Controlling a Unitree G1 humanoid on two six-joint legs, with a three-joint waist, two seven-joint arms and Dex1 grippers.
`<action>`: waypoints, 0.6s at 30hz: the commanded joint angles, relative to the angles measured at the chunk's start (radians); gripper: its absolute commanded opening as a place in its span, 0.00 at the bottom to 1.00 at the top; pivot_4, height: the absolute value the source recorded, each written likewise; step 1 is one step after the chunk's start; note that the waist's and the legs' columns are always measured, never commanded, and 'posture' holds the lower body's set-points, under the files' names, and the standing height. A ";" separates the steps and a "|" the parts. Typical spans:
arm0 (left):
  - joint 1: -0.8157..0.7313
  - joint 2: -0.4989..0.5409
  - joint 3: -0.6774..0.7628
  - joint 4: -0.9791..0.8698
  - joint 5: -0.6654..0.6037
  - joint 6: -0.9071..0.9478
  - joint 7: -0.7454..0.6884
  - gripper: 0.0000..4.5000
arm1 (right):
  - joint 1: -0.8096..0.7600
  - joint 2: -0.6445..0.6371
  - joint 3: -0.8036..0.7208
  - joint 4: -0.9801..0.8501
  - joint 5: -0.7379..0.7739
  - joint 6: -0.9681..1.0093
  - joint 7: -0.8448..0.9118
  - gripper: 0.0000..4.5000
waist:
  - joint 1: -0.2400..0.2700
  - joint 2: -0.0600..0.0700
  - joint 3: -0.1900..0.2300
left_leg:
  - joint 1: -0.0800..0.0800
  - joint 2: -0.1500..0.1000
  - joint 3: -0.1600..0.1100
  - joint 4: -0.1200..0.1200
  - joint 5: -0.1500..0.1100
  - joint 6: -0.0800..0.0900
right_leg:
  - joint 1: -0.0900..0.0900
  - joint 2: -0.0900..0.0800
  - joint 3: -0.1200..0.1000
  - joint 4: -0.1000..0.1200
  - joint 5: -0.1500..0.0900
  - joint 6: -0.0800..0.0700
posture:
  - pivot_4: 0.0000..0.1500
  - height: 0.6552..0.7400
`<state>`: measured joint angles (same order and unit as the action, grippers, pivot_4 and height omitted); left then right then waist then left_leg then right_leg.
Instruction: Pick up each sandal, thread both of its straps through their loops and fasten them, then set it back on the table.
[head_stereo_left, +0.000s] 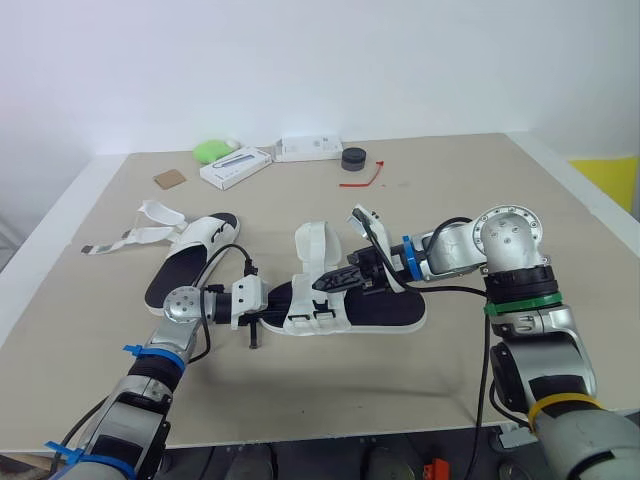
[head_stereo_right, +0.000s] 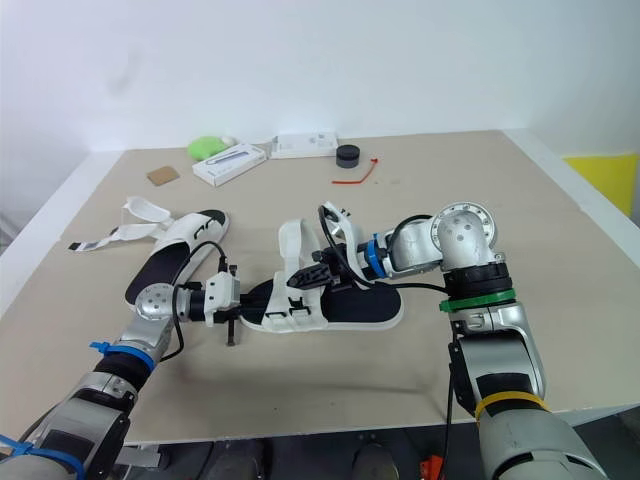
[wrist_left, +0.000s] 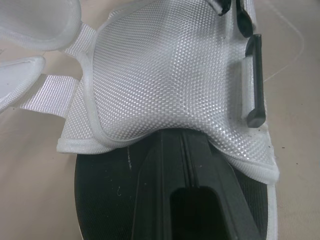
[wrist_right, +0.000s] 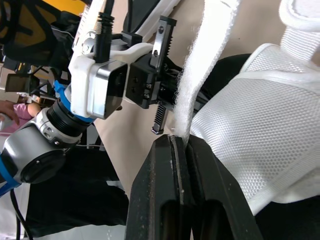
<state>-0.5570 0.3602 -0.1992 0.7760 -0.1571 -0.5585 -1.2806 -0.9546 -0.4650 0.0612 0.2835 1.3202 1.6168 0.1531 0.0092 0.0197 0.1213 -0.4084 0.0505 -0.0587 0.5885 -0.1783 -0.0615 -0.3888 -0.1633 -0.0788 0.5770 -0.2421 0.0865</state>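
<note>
Your robot is working on the nearer of two sandals. The black-soled sandal with white mesh straps (head_stereo_left: 385, 312) is lying flat on the beige table (head_stereo_left: 470, 190), near the middle of its front edge. Your right gripper (head_stereo_left: 338, 282) is pinching the sandal's long white fuzzy strap (wrist_right: 200, 75), with its fingers pressed tight on it, and is holding it lifted above the sole. Your left gripper (head_stereo_left: 268, 303) is reaching in from the sandal's left end. Its fingers (wrist_left: 160, 175) are lying close together over the black insole, tips tucked under the white woven mesh panel (wrist_left: 170, 85), with its edge lying over them. The step in hand looks like threading, as nothing seems to be passing through the black plastic loop (wrist_left: 255, 80) at the panel's side. Next you are needing to steer the strap's free end into that slot while the left gripper is steadying the panel, then fold it back to fasten. Both straps are standing open. The second matching sandal (head_stereo_left: 190, 262), straps splayed, is waiting near the table's left edge
</note>
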 joint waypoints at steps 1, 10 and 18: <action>0.136 0.005 -0.131 0.144 0.154 0.094 -0.030 0.00 | 0.002 -0.017 -0.010 -0.028 0.010 -0.002 0.022 0.05 | 0.000 0.000 0.000 | 0.000 0.000 0.000 0.000 0.000 0.000 | 0.000 0.000 0.000 0.000 0.000 0.000 | 1.00 1.00; 0.142 0.005 -0.130 0.140 0.152 0.097 -0.027 0.00 | 0.021 -0.060 0.041 -0.030 0.112 -0.002 0.011 0.05 | 0.000 0.000 0.000 | 0.000 0.000 0.000 0.000 0.000 0.000 | 0.000 0.000 0.000 0.000 0.000 0.000 | 1.00 1.00; 0.149 0.005 -0.133 0.138 0.154 0.096 -0.029 0.00 | 0.008 -0.067 0.104 0.013 0.178 -0.002 -0.036 0.05 | 0.000 0.000 -0.001 | 0.000 0.000 0.000 0.000 0.000 0.000 | 0.000 0.000 0.000 0.000 0.000 0.000 | 1.00 1.00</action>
<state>-0.5474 0.3607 -0.1992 0.7638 -0.1571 -0.5585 -1.2788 -0.9298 -0.5299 0.1430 0.2872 1.4649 1.6089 0.1263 0.0092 0.0198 0.1208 -0.4081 0.0505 -0.0586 0.5885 -0.1782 -0.0615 -0.3884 -0.1634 -0.0788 0.5770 -0.2421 0.0865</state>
